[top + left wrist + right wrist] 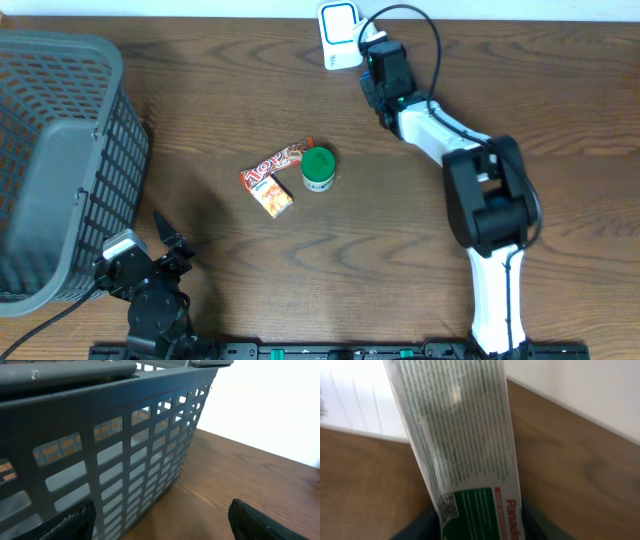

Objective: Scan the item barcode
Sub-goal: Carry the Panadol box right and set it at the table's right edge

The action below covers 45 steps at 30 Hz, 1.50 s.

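Right wrist shows the right gripper (479, 528) part closed on the pack (465, 445), far side by the scanner (340, 35): grip firmly, turn its code (449, 506) squarely scannerward; left gripper (160, 520), near left, gapes empty.

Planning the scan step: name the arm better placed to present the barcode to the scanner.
Right. The right tool grips the packet beside the white scanner; the left tool sits open and empty by the basket.
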Available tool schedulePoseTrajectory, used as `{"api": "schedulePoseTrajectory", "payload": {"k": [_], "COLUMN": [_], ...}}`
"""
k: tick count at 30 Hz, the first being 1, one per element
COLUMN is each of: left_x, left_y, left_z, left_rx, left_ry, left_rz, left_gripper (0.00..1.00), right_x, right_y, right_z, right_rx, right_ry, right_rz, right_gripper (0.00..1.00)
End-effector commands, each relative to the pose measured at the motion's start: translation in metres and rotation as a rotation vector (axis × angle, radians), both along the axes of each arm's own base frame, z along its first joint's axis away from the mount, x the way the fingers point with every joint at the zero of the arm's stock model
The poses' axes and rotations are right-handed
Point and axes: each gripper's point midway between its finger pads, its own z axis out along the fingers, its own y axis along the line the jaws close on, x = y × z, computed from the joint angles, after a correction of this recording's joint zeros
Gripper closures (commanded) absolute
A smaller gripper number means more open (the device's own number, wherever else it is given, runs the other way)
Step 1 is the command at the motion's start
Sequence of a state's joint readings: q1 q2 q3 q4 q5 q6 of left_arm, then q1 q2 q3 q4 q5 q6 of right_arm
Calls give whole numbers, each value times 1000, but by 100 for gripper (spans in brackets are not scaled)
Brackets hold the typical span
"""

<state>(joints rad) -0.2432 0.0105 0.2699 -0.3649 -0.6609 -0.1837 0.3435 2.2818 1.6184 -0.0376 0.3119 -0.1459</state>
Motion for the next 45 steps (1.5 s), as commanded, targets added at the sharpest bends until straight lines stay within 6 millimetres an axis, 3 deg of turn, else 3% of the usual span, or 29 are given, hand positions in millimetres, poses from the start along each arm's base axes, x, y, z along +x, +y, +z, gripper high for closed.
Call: {"api": "schedulePoseTrajectory", "payload": {"k": [1, 6, 10, 16, 18, 27, 31, 33, 36, 42, 44, 45], "left_x": [-1, -1, -1, -1, -1, -1, -1, -1, -1, -1, -1, -1], "left_y": [2, 2, 2, 2, 2, 2, 2, 2, 2, 2, 2, 2], "left_z": [1, 1, 1, 1, 1, 1, 1, 1, 1, 1, 1, 1], "left_rx": [-3, -3, -3, -3, -3, -3, -3, -3, -3, -3, -3, -3], "left_ry": [-5, -5, -5, -5, -5, -5, -5, -5, -5, -5, -5, -5], "left_rz": [15, 15, 15, 15, 15, 15, 15, 15, 15, 15, 15, 15], "left_gripper": [15, 15, 15, 15, 15, 15, 15, 15, 15, 15, 15, 15], "right_x": [-7, -61, -98, -139, -151, -190, -211, -221, -230, -237, -229, -222], "right_y": [-7, -41, -74, -145, -177, -318, -360, -375, -394, -411, -404, -396], "right_z": [91, 120, 126, 108, 100, 68, 45, 34, 23, 25, 28, 30], "right_rx": [166, 342, 346, 293, 280, 336, 365, 375, 388, 405, 459, 502], "right_ry": [-99, 44, 159, 320, 358, 341, 320, 306, 272, 244, 247, 249], "right_rz": [-113, -348, -439, -626, -704, -1041, -1145, -1184, -1229, -1267, -1221, -1177], "right_gripper": [61, 66, 65, 67, 67, 62, 61, 58, 44, 38, 23, 7]}}
